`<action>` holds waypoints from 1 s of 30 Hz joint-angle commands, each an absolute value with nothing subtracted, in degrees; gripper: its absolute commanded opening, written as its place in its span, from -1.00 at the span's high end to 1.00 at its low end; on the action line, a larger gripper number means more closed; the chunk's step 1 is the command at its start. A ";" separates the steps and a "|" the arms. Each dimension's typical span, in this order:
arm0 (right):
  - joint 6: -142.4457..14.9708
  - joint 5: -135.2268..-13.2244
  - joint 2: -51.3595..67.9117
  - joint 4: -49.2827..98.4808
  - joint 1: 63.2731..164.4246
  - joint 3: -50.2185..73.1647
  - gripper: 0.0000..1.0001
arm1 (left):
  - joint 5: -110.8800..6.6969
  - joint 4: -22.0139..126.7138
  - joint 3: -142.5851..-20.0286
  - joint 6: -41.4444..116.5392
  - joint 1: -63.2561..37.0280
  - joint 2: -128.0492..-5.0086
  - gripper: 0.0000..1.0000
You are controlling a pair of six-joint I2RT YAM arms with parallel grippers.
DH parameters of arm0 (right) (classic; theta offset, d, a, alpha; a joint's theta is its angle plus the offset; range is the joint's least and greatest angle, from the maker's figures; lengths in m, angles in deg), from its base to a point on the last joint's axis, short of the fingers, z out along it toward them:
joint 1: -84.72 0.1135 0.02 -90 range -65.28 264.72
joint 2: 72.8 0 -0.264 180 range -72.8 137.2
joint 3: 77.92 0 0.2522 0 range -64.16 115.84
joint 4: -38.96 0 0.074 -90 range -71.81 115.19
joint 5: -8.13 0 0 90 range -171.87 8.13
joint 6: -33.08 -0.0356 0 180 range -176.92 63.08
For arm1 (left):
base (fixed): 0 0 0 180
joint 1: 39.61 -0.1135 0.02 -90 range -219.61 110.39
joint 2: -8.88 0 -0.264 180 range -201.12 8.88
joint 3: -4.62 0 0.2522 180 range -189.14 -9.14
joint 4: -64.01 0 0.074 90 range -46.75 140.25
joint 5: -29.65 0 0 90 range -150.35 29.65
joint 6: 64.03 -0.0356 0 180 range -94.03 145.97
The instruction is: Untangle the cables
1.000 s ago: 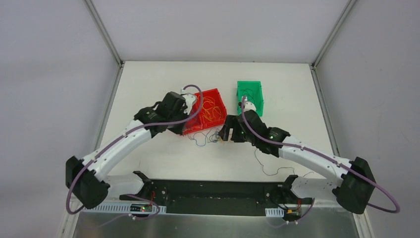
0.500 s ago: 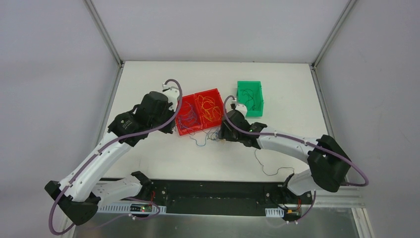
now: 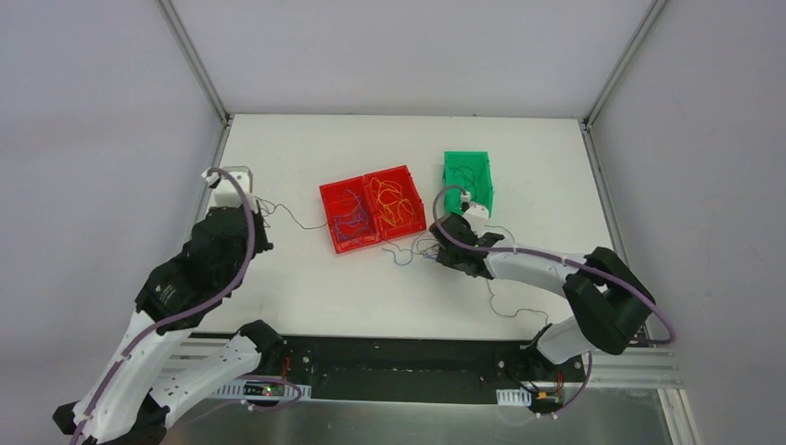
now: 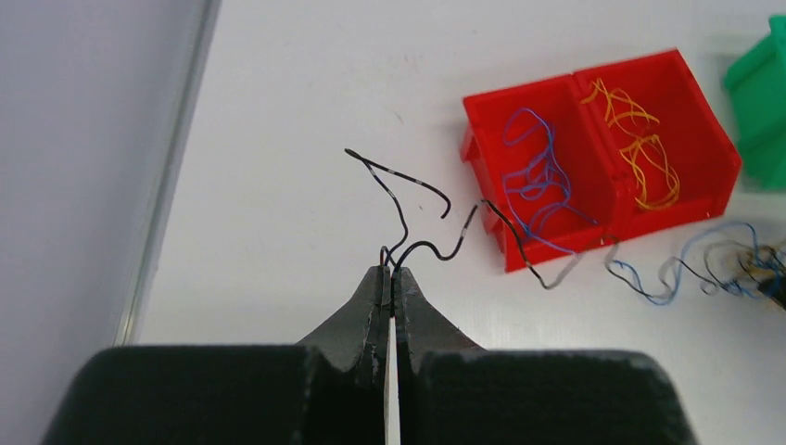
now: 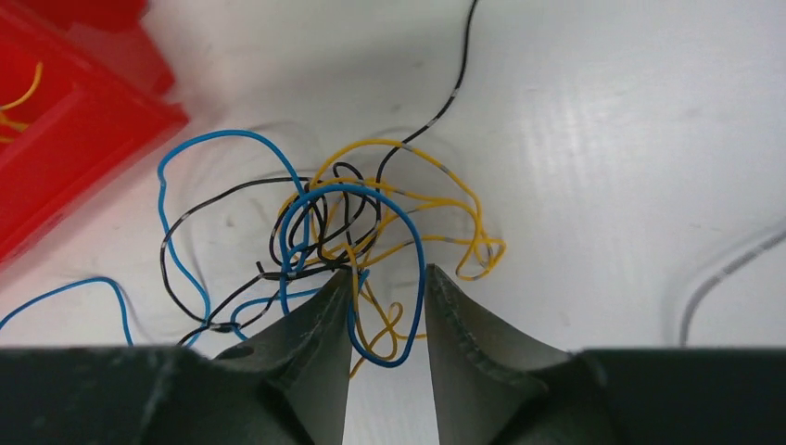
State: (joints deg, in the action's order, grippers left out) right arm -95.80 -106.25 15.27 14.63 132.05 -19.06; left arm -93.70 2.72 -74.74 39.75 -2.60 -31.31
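The cables [image 5: 371, 222] form a loose tangle of blue, yellow and black wires on the white table, just right of the red bin's front corner [image 3: 419, 248]. My right gripper [image 5: 389, 273] is down over the tangle [image 3: 439, 248], jaws partly apart, with a blue loop and yellow loops lying between them. My left gripper [image 4: 390, 271] is shut on one thin black cable [image 4: 408, 199]. It is far left, high above the table [image 3: 256, 206], and the black cable [image 3: 295, 217] stretches from it toward the red bin.
A red two-compartment bin [image 3: 326, 191] holds blue wires [image 3: 350, 218] on the left and yellow wires [image 3: 394, 204] on the right. A green bin [image 3: 466, 158] behind the right gripper holds dark wires. A loose black wire [image 3: 500, 308] lies near the right arm.
The left arm drew back from the red bin to the far left, pulling a black cable with it. The right gripper's jaws narrowed round the tangle and the gripper came down.
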 commanded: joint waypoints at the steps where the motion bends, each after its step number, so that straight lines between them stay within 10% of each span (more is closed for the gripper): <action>1: -97.71 -113.45 6.24 7.47 129.39 -22.74 0.30 | -105.93 2.96 -73.52 41.43 -3.03 -25.52 1.00; 11: -94.44 -116.36 -14.34 -2.98 119.83 -26.70 0.35 | -106.98 5.51 -73.03 42.95 -2.97 -19.72 1.00; 20: -87.07 -103.81 -25.07 2.06 119.79 -25.32 -0.39 | -85.41 18.22 -66.71 38.50 -3.01 -15.13 1.00; 30: -83.87 -88.19 -22.45 8.97 119.89 -25.49 -0.52 | -67.55 23.24 -65.92 37.24 -2.98 -19.32 1.00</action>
